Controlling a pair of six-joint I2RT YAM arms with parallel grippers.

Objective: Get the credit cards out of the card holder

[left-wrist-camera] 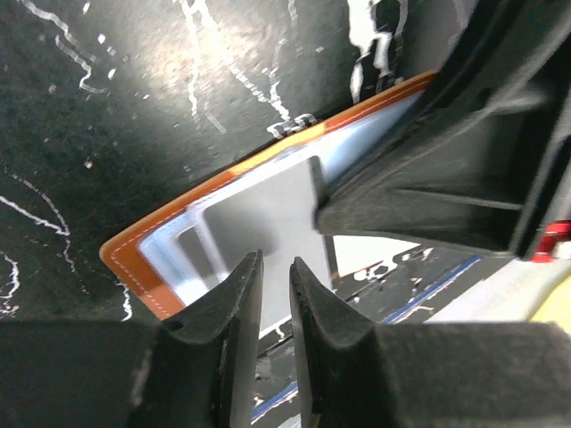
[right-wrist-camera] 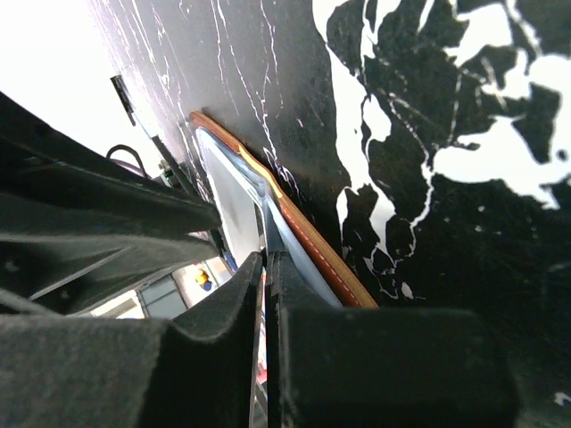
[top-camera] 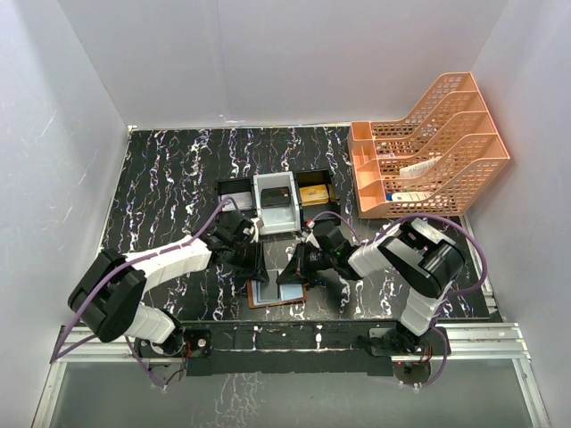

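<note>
Working the pull-out step: the card holder [top-camera: 268, 296] lies spread open at lower centre of the top view, just ahead of the arm bases, pale pockets up.

- Your left gripper [left-wrist-camera: 274, 263] comes in from the bottom of its wrist view. Its jaws are narrowly parted over the near edge of a grey credit card [left-wrist-camera: 268, 201], and nothing looks clamped.
- Your right gripper [right-wrist-camera: 266, 257] is pressed together, with a thin pale-blue edge running into its tips (card or pocket lip, cannot tell).
- Judgement: early in the task. No card is seen lying loose on the black marbled table [top-camera: 169, 196].
- Next move: close the left jaws on that card edge, then draw it out flat along the pocket, with the right pinning the holder.
- In the way: the right gripper's black body fills the right half of the left wrist view, right over the same card. Room is tight and the fingers could knock.
- Further up the top view: a black-and-white tray [top-camera: 275, 183] with a gold block [top-camera: 312, 193] in it.
- Upper right: an orange file rack [top-camera: 428, 152], well apart.
</note>
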